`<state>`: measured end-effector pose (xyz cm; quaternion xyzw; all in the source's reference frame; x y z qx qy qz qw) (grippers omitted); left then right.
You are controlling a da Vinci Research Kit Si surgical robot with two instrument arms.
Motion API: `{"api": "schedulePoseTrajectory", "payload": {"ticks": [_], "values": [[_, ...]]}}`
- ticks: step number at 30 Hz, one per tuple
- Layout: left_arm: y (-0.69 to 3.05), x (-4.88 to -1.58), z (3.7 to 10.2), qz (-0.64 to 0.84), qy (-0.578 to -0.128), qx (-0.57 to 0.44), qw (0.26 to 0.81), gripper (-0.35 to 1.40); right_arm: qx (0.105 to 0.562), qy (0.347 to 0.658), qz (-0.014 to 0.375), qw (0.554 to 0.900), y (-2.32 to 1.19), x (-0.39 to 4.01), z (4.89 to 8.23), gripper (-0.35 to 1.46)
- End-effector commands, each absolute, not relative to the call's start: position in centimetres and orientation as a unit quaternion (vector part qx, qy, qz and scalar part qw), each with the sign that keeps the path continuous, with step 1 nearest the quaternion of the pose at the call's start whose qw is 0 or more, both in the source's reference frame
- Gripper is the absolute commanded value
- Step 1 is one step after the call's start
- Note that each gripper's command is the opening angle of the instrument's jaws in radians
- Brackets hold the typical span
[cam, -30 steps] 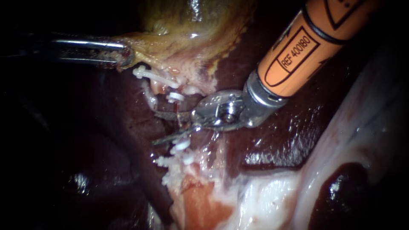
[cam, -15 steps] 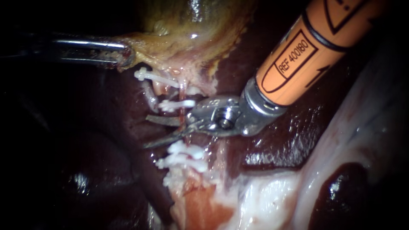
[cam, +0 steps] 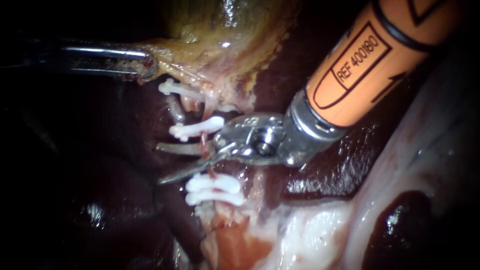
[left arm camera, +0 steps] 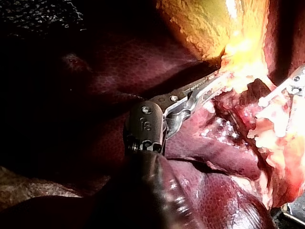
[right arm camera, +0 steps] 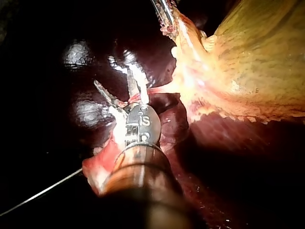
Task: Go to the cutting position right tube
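In the endoscope view, the left instrument [cam: 144, 65] comes in from the left, its jaws pinching the ragged edge of the yellow-green gallbladder [cam: 225, 30]. The right instrument [cam: 158, 164], on an orange shaft from the upper right, ends in two thin blades that are spread apart. The thin, reddish right tube [cam: 204, 143] runs between them, close to their pivot. It cannot be told whether either blade touches the tube. One white clip [cam: 196, 128] sits on the tube just above the blades, and a pair of clips [cam: 215, 189] lies just below them. Dark liver [cam: 330, 170] surrounds the site.

In the left wrist view, the left instrument [left arm camera: 214, 82] has its jaws pressed onto the pale fringe of the gallbladder [left arm camera: 205, 28], with liver [left arm camera: 95, 62] beside and under it. The tip of the right instrument [left arm camera: 295, 86] shows beyond them.

In the right wrist view, the blades of the right instrument [right arm camera: 114, 82] stand apart in a V. The right tube [right arm camera: 155, 90] leads from between them toward the gallbladder [right arm camera: 252, 62]. The left instrument [right arm camera: 164, 12] holds the gallbladder's edge ahead.
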<state>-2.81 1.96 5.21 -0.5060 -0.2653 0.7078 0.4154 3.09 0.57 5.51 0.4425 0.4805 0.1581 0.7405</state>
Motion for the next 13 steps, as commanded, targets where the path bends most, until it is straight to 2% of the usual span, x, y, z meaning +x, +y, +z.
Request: {"api": "schedulePoseTrajectory", "payload": {"ticks": [1, 13], "values": [[1.96, -2.81, 5.21, 0.708, -0.265, -0.506, 0.415, -0.35, 0.443, 0.481, 0.159, 0.740, 0.57, 3.09, 5.50, 1.30], [1.96, -2.81, 5.21, 0.708, -0.265, -0.506, 0.415, -0.35, 0.443, 0.481, 0.159, 0.740, 0.58, 3.07, 5.49, 1.28]]}}
